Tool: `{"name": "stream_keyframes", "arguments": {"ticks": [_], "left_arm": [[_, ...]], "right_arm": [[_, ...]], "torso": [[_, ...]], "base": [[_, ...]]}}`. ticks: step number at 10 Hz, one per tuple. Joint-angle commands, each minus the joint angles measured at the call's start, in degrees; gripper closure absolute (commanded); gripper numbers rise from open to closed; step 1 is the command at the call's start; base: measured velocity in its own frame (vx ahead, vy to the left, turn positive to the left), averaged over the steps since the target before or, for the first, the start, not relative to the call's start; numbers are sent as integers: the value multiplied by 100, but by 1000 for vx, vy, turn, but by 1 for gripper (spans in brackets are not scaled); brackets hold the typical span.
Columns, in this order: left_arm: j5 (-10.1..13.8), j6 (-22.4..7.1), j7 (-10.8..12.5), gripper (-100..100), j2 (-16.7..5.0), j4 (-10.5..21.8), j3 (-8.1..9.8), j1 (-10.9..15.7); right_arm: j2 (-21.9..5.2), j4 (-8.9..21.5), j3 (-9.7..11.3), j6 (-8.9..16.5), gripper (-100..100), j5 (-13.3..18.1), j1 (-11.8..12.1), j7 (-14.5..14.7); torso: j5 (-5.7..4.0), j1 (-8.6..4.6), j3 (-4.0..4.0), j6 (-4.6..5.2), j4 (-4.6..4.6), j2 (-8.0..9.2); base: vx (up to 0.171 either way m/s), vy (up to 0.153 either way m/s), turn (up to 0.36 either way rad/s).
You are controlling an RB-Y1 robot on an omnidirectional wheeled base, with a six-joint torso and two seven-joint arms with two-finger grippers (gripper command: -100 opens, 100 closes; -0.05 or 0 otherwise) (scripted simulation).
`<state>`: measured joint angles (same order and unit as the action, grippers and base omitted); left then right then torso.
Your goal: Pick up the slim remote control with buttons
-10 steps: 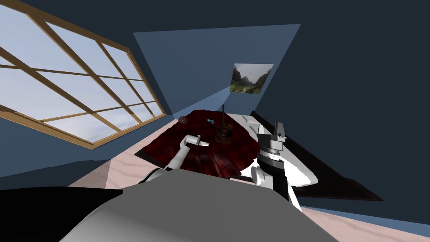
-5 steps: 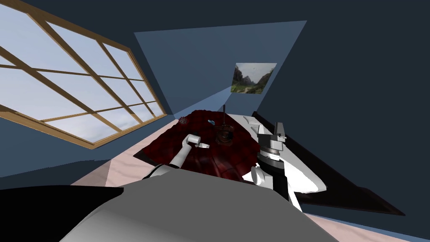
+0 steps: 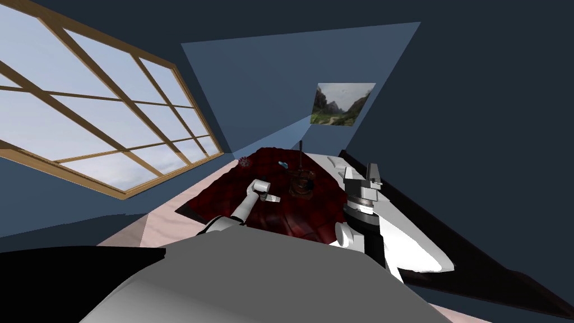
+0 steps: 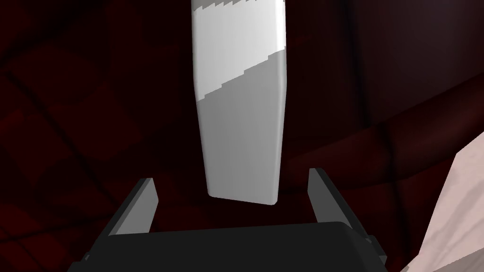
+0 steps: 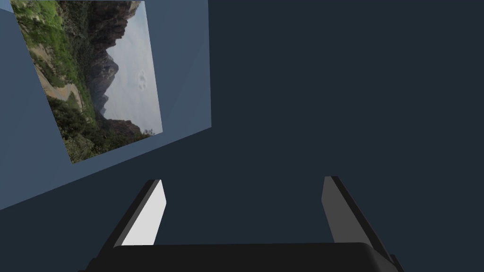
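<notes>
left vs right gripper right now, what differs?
The left gripper is low over the dark red cover; the right gripper is raised, pointing up. The left's fingers straddle the slim white remote at its near end without touching; the right's fingers have nothing between them. Both are open.

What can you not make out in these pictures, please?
Left wrist view: the remote has its far end cut off by the picture's edge; buttons cannot be told on its plain face.
Head view: the blue thing, the spiky ball and the brown object on the dark red surface are too small to identify.
Head view: my right arm hides part of a white shape.
</notes>
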<state>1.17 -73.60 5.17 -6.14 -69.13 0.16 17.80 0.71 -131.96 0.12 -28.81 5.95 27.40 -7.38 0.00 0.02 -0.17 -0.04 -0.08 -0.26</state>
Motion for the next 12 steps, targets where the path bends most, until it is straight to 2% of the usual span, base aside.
{"name": "stream_keyframes", "arguments": {"ticks": [1,2,5,6,7,8,9,10,12], "left_arm": [[-39,-286,-36,-100,124,216,13,115],[-39,-289,-36,-100,124,216,13,115],[-82,-617,-92,-100,440,506,33,190],[-82,-617,-92,-100,440,506,33,190],[-89,-669,-101,-100,538,570,36,184],[-75,-668,-112,-100,475,491,40,163],[-74,-667,-115,0,482,506,41,167],[-78,-508,-121,-100,481,630,40,132],[-82,-296,-130,-100,482,797,38,87]], "right_arm": [[0,0,0,0,0,0,0,0],[0,0,0,0,0,0,0,0],[0,0,0,0,0,0,0,0],[0,0,0,0,0,0,0,0],[0,0,0,0,0,0,0,0],[0,0,0,0,0,0,0,0],[0,0,0,0,0,0,-1,0],[0,0,0,0,0,0,-1,0],[0,0,0,0,0,0,-1,0]], "torso": [[0,0,0,0,0,0],[0,-1,0,0,0,-1],[0,2,3,1,1,5],[0,1,0,0,1,0],[-1,-1,2,0,1,3],[-1,-2,5,1,2,8],[-1,-1,10,0,4,19],[-1,-1,15,0,6,26],[-1,-1,14,0,5,24]], "base": [[79,2,36],[63,0,9],[74,11,15],[72,0,3],[52,-2,2],[23,-2,0],[0,0,0],[15,-2,-7],[27,-5,-5]]}}
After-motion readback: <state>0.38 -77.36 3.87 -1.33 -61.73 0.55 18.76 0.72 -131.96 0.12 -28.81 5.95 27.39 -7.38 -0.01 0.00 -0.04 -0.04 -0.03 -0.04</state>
